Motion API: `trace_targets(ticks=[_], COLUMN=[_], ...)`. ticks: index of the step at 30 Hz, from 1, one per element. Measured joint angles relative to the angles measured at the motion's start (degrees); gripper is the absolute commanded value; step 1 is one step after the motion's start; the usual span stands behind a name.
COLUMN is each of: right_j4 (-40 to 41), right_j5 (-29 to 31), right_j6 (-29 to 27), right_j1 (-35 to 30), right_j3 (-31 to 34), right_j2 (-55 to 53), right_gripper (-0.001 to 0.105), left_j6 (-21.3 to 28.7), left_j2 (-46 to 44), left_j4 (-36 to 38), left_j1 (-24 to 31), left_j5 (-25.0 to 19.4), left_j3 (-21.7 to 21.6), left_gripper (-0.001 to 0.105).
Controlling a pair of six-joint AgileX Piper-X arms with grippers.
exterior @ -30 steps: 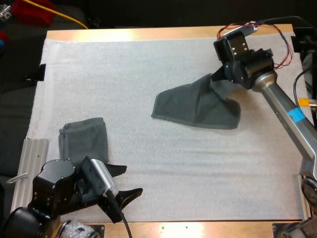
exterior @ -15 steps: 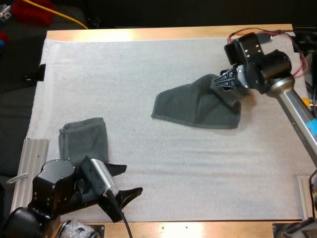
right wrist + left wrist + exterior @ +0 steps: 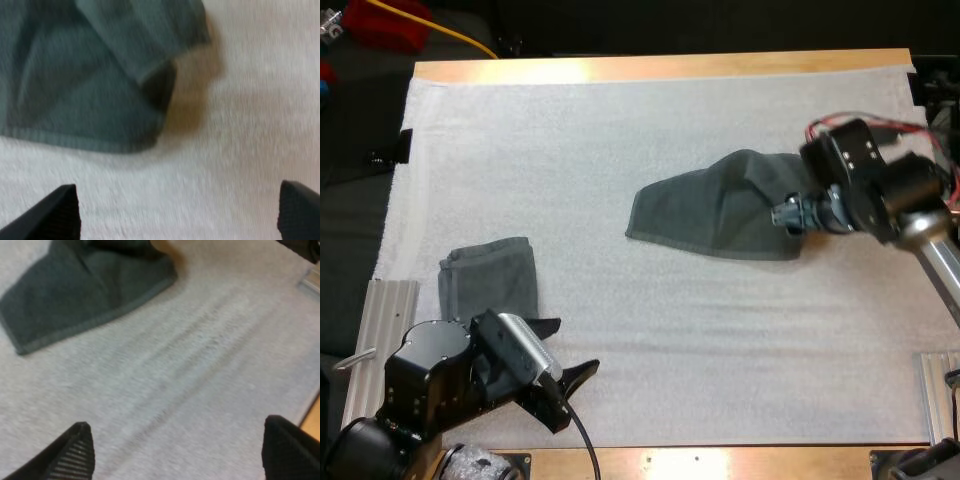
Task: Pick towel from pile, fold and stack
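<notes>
Right tool (image 3: 788,214) hangs wide open at the edge of the loosely folded dark grey-green towel (image 3: 715,212), centre-right, likely lining up the next fold. Left tool (image 3: 565,352), also wide, sits lower left by the small folded grey-green towel (image 3: 490,280), probably the stack's base.

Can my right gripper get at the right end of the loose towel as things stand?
Probably yes. The right gripper is open at the right end of the loose towel, and only bare mat lies between its fingers and the raised fold.
</notes>
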Motion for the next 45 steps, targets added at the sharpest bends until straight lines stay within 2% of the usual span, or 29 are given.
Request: trace_targets(ticks=[10,20,29,32,37,45], right_j4=[-1.24,-11.59,-24.22,-27.86,-31.06,-39.42], right_j5=[-5.91,-11.49,-11.99,-13.11,-19.37,-26.23], right_j6=[5.30,13.02,24.14,27.66,28.78,31.94], right_j1=[0.00,0.16,-0.69,-2.79,-8.43,-9.65], right_j3=[12.47,24.54,33.48,35.18,35.45,35.59], right_j2=[-11.95,-18.17,-18.17,-18.01,-12.50,-3.01], right_gripper=[0.076,0.076,0.076,0.076,0.076,0.073], left_j6=[-0.15,-0.15,-0.45,-0.45,-0.45,-0.45], left_j2=[2.25,8.36,9.18,9.18,9.18,9.18], left_j4=[-1.12,-1.00,-1.00,-1.00,0.48,0.85], left_j1=[0.00,0.00,0.00,0.00,0.00,0.00], left_j5=[-1.72,-1.84,-1.73,-1.73,-1.73,-1.73], left_j3=[0.00,0.00,0.00,0.00,0.00,0.00], left_gripper=[0.067,0.067,0.067,0.067,0.067,0.067])
